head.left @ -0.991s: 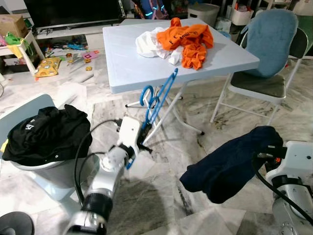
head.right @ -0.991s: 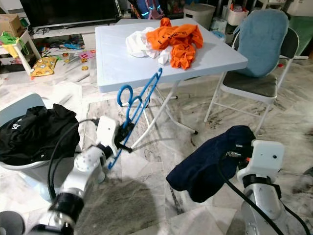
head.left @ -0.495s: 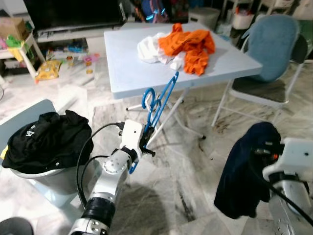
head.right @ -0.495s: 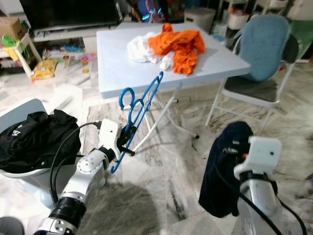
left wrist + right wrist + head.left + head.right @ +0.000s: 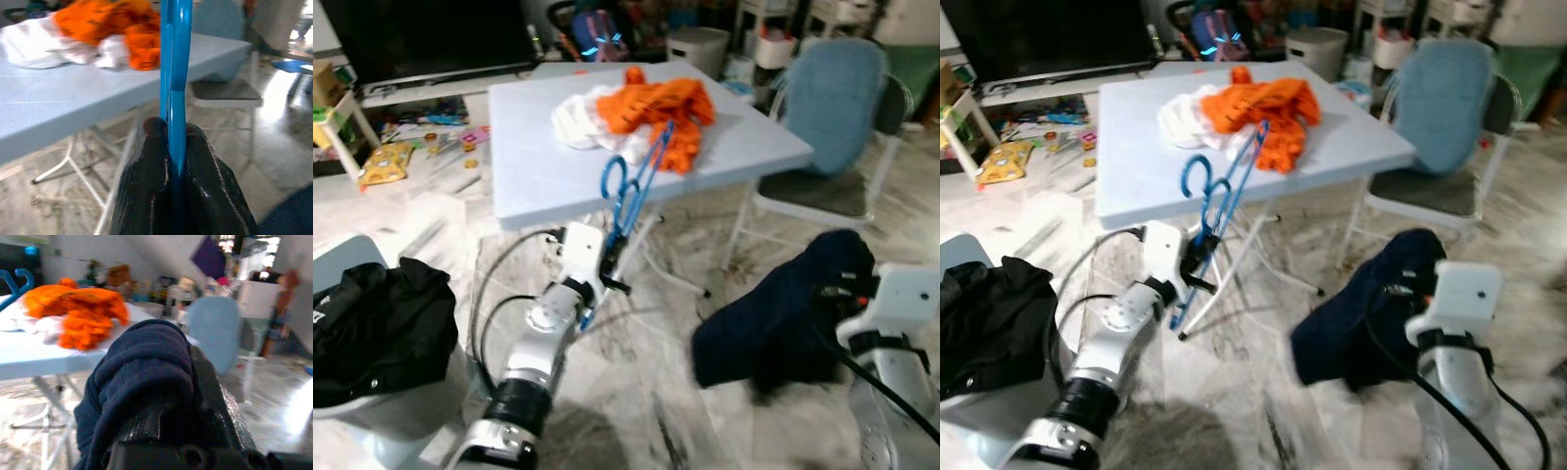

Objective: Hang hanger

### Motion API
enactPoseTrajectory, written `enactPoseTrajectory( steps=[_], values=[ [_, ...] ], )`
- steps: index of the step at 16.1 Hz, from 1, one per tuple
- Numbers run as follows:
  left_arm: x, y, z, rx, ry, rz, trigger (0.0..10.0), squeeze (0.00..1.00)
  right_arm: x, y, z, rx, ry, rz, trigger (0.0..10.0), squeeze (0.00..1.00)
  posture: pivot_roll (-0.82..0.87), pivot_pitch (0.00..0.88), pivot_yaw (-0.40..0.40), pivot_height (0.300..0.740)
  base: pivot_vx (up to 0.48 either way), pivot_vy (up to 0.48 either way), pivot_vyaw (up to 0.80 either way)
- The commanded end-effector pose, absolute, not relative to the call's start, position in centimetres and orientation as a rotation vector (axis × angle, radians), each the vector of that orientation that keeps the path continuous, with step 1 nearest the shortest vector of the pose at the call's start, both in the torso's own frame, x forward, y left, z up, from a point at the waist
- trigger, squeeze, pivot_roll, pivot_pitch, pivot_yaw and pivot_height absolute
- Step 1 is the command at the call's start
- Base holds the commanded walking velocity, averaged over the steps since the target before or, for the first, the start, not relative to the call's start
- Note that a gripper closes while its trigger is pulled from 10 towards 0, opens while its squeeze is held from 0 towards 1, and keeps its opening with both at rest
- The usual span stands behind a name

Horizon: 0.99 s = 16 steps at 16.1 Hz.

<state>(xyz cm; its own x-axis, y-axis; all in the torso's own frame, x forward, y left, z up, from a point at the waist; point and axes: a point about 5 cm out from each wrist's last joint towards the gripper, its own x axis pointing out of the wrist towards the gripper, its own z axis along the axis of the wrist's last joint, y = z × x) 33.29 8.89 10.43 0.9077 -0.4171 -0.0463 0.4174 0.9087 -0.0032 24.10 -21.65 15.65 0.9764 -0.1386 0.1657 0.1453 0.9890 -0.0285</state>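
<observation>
- Blue hanger [image 5: 636, 186] clamped near its neck between the black fingers [image 5: 146, 161] of the left gripper [image 5: 607, 271], raised upright beside the near edge of the pale blue folding table [image 5: 538, 171], hook uppermost — apparently carried this way so the hook stays free to catch on a rail.
- Seen along the left wrist: both pads pressed tight on the thin blue plastic, no gap between them.
- Dark navy garment [image 5: 783, 313] draped over the right gripper [image 5: 195, 382], low on the right above the marble floor [image 5: 646, 392]; fingers closed on the cloth, pinching it between them.
- Likely pairing: hanger in one arm, garment in the other, ready to be joined before hanging.
- Orange clothing [image 5: 651, 103] and white clothing [image 5: 573, 117] heaped on the tabletop, probably waiting their turn.
- Grey-blue folding chair [image 5: 827, 117] beyond the table's right side; black clothes [image 5: 372, 328] piled at far left.
- No rail or hook for hanging visible; task judged at an early stage.
</observation>
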Motion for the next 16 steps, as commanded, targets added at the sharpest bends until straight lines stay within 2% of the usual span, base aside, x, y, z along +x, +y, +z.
enactPoseTrajectory(
  steps=[1,4,9,16],
  values=[
    [33.8,9.1,11.2,0.008,0.022,-0.415,10.0,0.0,24.4,-21.5,16.7,-0.049,-0.21,-0.132,10.0,0.0,-0.01,0.0,-0.001,0.74,0.454,0.0,0.0],
    [33.9,9.5,11.4,0.008,0.016,-0.394,10.0,0.0,24.8,-21.4,16.8,-0.049,-0.215,-0.119,10.0,0.0,0.0,0.0,-0.013,0.74,0.455,0.0,0.17],
    [34.0,9.6,11.4,-0.003,0.014,-0.379,10.0,0.0,25.7,-21.0,17.1,-0.052,-0.221,-0.097,10.0,0.0,0.01,0.0,-0.02,0.74,0.469,0.0,0.7],
    [34.5,9.2,11.7,-0.01,0.01,-0.39,10.0,0.0,26.0,-21.4,17.4,-0.052,-0.239,-0.129,10.0,0.0,0.0,0.0,-0.01,0.74,0.48,0.0,0.0]
  ],
)
